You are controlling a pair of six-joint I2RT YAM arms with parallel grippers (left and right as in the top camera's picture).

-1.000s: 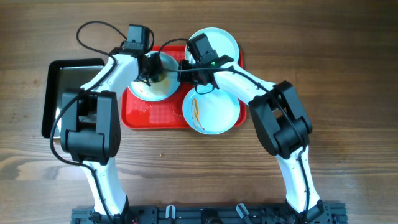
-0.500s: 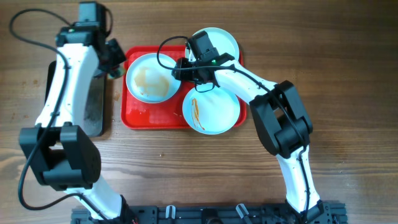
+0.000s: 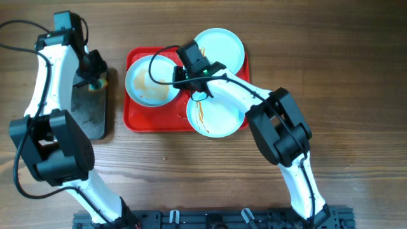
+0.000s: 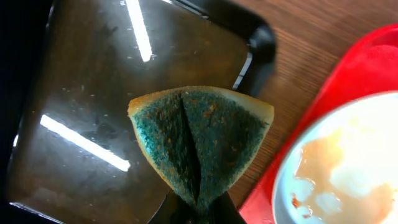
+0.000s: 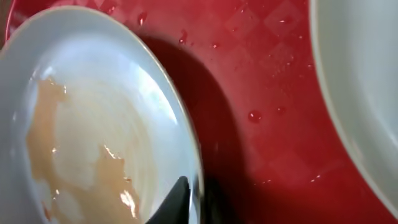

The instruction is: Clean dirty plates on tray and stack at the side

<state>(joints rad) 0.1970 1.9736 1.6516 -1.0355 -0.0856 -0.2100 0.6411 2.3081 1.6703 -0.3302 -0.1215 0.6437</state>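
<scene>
The red tray (image 3: 136,118) holds three pale blue plates. The left plate (image 3: 147,81) is smeared with thin brown sauce. My right gripper (image 3: 180,77) is shut on its right rim; the right wrist view shows one finger inside and one outside the rim (image 5: 194,200) of this plate (image 5: 93,118). The near plate (image 3: 219,116) has orange streaks. The far right plate (image 3: 221,46) has orange streaks too. My left gripper (image 3: 93,70) is shut on a green-and-yellow sponge (image 4: 200,135), held over the right edge of the black tray (image 4: 81,99).
The black metal tray (image 3: 77,108) lies left of the red tray, on the wooden table. The red tray's corner (image 4: 360,81) and the smeared plate (image 4: 348,180) show at the right of the left wrist view. Water drops lie on the red tray floor (image 5: 261,93).
My left arm has swung left with the sponge, off the smeared plate to over the black tray. My right gripper is still at that plate's rim.
</scene>
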